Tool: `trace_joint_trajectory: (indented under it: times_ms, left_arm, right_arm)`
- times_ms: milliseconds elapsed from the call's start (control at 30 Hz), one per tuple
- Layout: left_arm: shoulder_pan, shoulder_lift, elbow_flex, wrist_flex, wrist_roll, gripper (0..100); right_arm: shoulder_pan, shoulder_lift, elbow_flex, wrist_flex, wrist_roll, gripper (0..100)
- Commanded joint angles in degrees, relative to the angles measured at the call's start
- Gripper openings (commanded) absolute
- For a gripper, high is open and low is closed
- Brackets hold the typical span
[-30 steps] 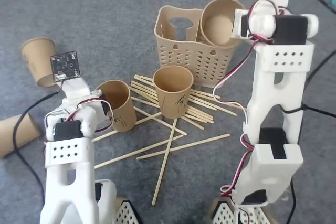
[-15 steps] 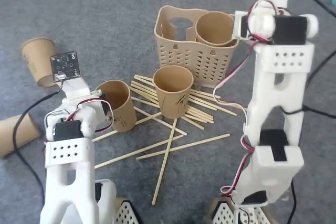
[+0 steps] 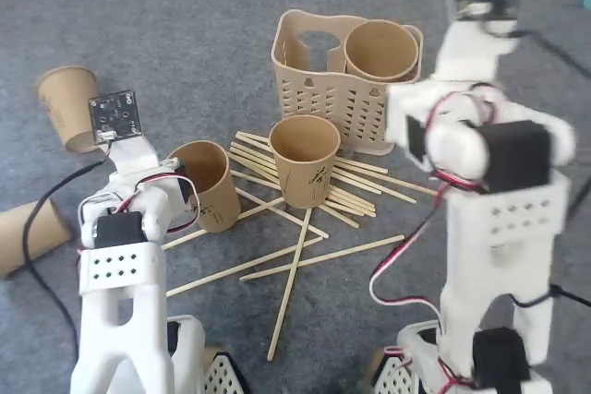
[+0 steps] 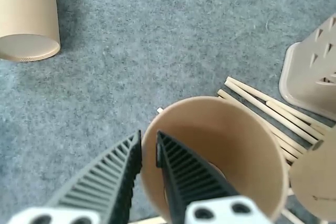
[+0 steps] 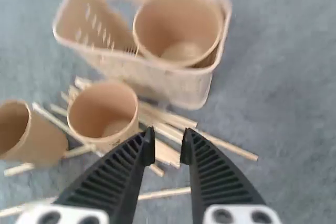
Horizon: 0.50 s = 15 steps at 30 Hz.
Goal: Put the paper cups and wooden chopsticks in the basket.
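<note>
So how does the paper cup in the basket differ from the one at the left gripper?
The brown paper cup in the beige perforated basket sits untouched; the brown cup outside, beside the wooden chopsticks, has its rim pinched by the left gripper. Both stand mouth-up.

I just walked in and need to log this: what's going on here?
A tidy-up into the basket is under way: one paper cup is already inside. The left pincer is shut on the rim of a second cup on the mat. The right pincer is open and empty. A third cup stands by the basket amid scattered chopsticks.
</note>
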Motion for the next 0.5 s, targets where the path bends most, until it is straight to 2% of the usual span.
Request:
trace_joint_trajectory:
  times_ms: [0,100,200,467]
  left_arm:
    - [-0.4,-0.4,-0.2,-1.4,-0.1,5]
    - [-0.4,-0.4,-0.2,-1.5,-0.1,5]
    - [-0.4,-0.4,-0.2,-1.5,-0.1,5]
    - [-0.4,-0.4,-0.2,-1.5,-0.1,5]
  right_arm:
    - [-3.4,-2.9,6.1,-4.2,-0.5,9.1]
    - [-5.1,-2.9,10.7,-7.8,-2.1,9.1]
    - [-5.4,-2.9,14.9,-12.1,-7.4,9.1]
    - [-8.5,-0.8,22.9,-20.1,-8.2,9.6]
